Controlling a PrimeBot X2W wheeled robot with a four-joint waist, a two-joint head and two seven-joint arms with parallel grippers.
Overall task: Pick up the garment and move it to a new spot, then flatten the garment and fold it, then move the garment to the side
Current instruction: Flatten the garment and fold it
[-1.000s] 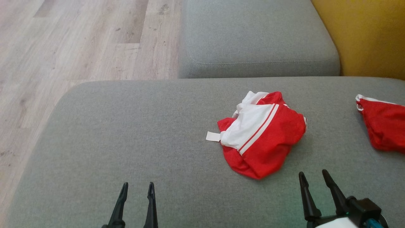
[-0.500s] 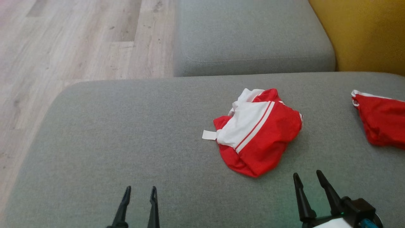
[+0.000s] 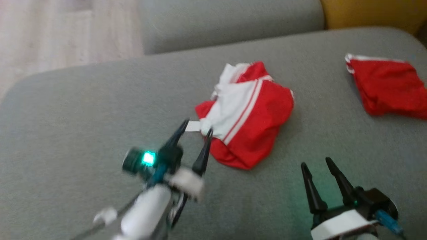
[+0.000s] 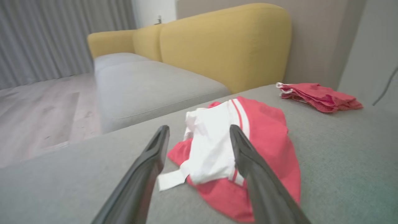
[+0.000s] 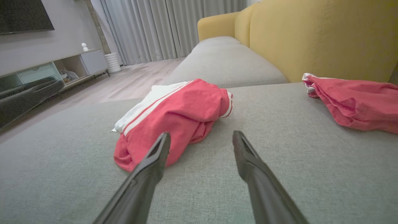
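Note:
A crumpled red and white garment (image 3: 248, 111) lies on the grey sofa seat (image 3: 83, 110), with a small white tag (image 3: 192, 126) sticking out at its left edge. My left gripper (image 3: 196, 127) is open, its fingertips at that tag and the garment's white corner, not closed on anything. From the left wrist, the garment (image 4: 248, 140) sits just beyond the open left gripper (image 4: 199, 132). My right gripper (image 3: 315, 163) is open over bare cushion, near the garment's front right. The right wrist view has the garment (image 5: 174, 115) ahead and left of the open right gripper (image 5: 201, 137).
A second red garment (image 3: 387, 86) lies bunched at the right of the seat. Another grey cushion (image 3: 227, 20) and the yellow sofa back (image 3: 370, 11) stand behind. Wooden floor (image 3: 50, 33) drops off to the left, with a TV cabinet (image 5: 46, 74) beyond.
My left arm has reached forward and right to the garment's tagged left edge. The head camera has shifted, so the whole scene sits differently. The right gripper holds roughly its place.

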